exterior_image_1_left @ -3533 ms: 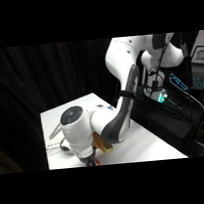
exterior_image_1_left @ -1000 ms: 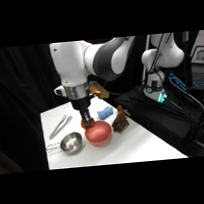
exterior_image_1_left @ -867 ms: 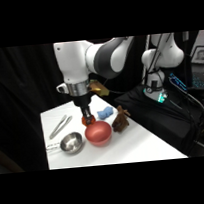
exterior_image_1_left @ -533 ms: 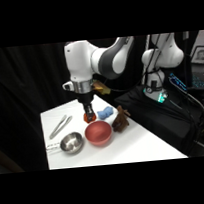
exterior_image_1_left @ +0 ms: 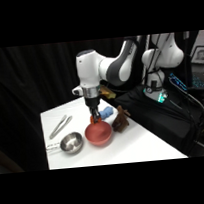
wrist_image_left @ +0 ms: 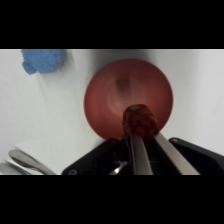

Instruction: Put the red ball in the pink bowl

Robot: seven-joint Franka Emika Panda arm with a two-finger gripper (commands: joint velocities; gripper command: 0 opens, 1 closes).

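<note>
Gripper (wrist_image_left: 140,131) fingers clamped on the red ball (wrist_image_left: 140,120), held over the near part of the pink bowl (wrist_image_left: 107,100), above its floor. Risk: release close to the rim may let the ball bounce or roll out toward the metal bowl (exterior_image_1_left: 71,143) or blue object (wrist_image_left: 45,60).

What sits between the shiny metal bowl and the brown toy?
The pink bowl sits between the metal bowl and brown toy, seen in the side view.

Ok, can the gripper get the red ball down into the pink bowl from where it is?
Probably yes: the gripper holds the red ball right above the pink bowl, and nothing lies inside.
</note>
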